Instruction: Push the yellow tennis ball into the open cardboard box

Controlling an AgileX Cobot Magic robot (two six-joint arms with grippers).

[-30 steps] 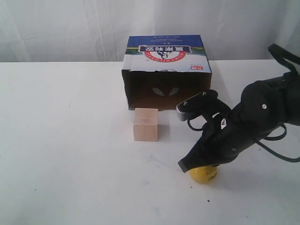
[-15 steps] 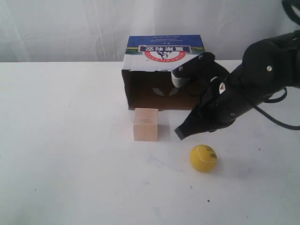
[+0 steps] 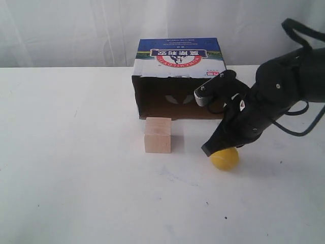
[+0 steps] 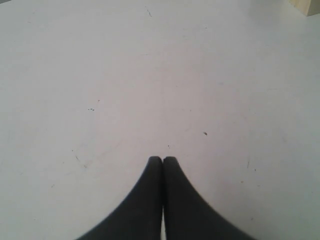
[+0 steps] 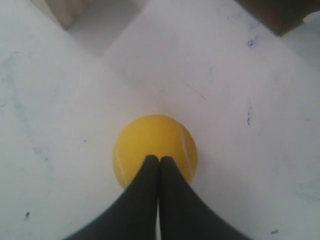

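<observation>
The yellow tennis ball (image 3: 226,159) lies on the white table, in front of the right end of the open cardboard box (image 3: 180,57), whose dark opening faces the ball. My right gripper (image 3: 209,150) is shut, with its tips low against the ball's top left. In the right wrist view the shut tips (image 5: 159,159) overlap the ball (image 5: 152,140), holding nothing. My left gripper (image 4: 162,159) is shut and empty over bare table; it does not show in the exterior view.
A pale wooden cube (image 3: 158,134) stands in front of the box's opening, left of the ball. Its corner shows in the right wrist view (image 5: 62,12) and in the left wrist view (image 4: 307,5). A white curtain hangs behind the table.
The ball has moved toward the box. My right gripper rose off it toward the box, then came back down against the ball.
</observation>
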